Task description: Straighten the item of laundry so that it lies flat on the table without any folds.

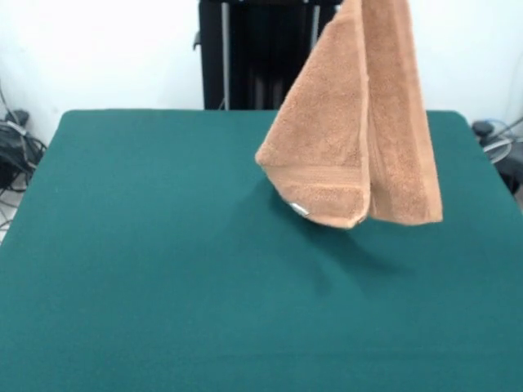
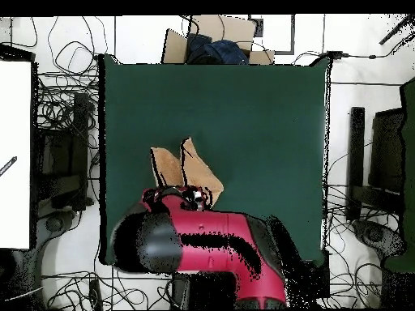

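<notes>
The item of laundry [image 1: 351, 139], a light orange-tan terry towel, hangs folded lengthwise in the air above the right half of the green table [image 1: 163, 245]. Its lower corners dangle just over the cloth and a shadow lies beneath them. A small white tag [image 1: 299, 209] shows at the bottom edge. The towel's top runs out of the front view. From overhead, two towel flaps [image 2: 182, 166] stick out from under the red arm's end, where my gripper [image 2: 182, 193] holds the towel from above. The arm covers the fingers themselves.
The red and black arm [image 2: 211, 243] covers the table's edge nearest the base [image 2: 259, 113]. A cardboard box with dark cloth [image 2: 212, 44] sits beyond the opposite edge. Cables lie all around the table, and black equipment [image 2: 381, 162] stands beside it.
</notes>
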Robot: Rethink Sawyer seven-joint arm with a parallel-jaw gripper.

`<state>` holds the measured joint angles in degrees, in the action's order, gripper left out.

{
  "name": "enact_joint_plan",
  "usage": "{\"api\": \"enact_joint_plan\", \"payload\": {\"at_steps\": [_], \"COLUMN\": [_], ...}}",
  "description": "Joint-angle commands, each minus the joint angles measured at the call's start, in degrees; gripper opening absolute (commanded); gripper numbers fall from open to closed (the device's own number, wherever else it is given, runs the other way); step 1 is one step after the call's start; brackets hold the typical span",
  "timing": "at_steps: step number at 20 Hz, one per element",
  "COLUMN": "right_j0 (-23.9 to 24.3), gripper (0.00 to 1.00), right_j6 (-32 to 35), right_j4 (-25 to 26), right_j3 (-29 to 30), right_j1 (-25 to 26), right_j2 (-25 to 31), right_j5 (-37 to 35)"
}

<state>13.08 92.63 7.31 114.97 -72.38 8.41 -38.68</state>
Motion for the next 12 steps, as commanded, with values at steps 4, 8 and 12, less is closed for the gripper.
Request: {"api": "enact_joint_plan", "payload": {"at_steps": [4,8,12], "right_j0": [-12.89,-15.86,-17.55], "gripper": [0.00,0.00,0.00], "right_j6": [30.88,32.35,33.80], "right_j4": [0.73,0.08,-0.05], "right_j3": [5.88,5.24,5.19], "right_j1": [-0.08,0.69,0.45], "right_j2": [-10.43,-12.55,-13.61], "right_j5": [1.27,0.88,0.52]}}
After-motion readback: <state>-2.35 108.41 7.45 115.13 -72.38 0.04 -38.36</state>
